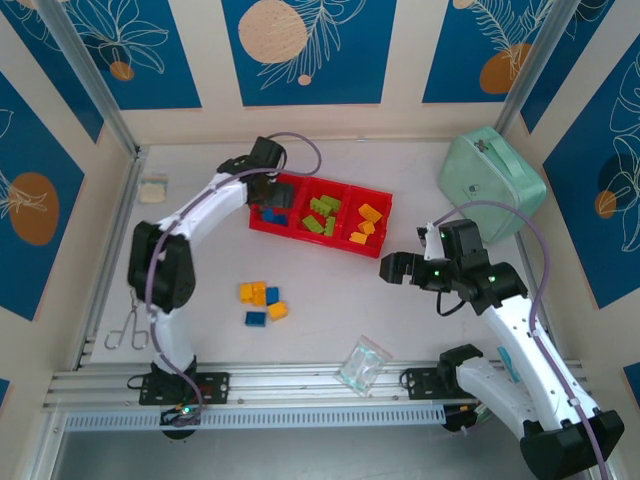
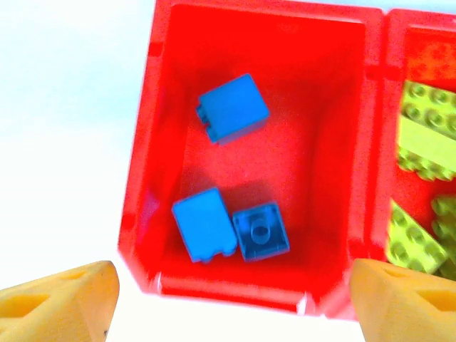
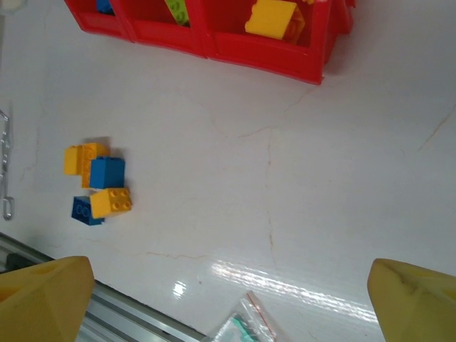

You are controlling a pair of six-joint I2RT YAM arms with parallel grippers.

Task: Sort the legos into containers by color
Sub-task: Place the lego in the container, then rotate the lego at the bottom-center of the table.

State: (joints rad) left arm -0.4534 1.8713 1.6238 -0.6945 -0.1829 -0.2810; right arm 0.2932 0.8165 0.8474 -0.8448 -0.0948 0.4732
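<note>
A: Top view first; where is the left gripper (image 1: pixel 268 192)?

B: Upper left of centre, hanging over the left compartment (image 1: pixel 290 205) of the red tray (image 1: pixel 297 232); the right gripper (image 1: pixel 392 268) sits right of centre, below the tray's right end and apart from it.

A: And what's left to sort?

B: Five loose legos (image 1: pixel 262 303), three yellow and two blue, huddled on the table (image 1: pixel 330 310) below the tray's left end; they lie straight down the frame from the left gripper and off to the left of the right one; I judge the left a shade nearer; the huddle runs roughly up and down the frame.

A: Left wrist view?

B: Its yellow pads (image 2: pixel 64 303) stand wide at the two lower corners with nothing between them, so it is released; under it three blue bricks (image 2: pixel 231 108) lie in that compartment; green bricks (image 2: pixel 426 135) lie in the next one, at the right edge.

A: Right wrist view?

B: Pads (image 3: pixel 43 299) in the lower corners again, spread wide and empty; the loose legos (image 3: pixel 96 187) sit at middle left, so the reach goes leftward; the tray runs along the top with a yellow brick (image 3: pixel 271 18) in its end compartment; a clear bag (image 3: pixel 246 329) pokes in at the bottom edge.

A: Any writing?

B: None I can read; no brand shows on the bricks, the tray, or the mint-green case (image 1: pixel 490 180) at upper right.
</note>
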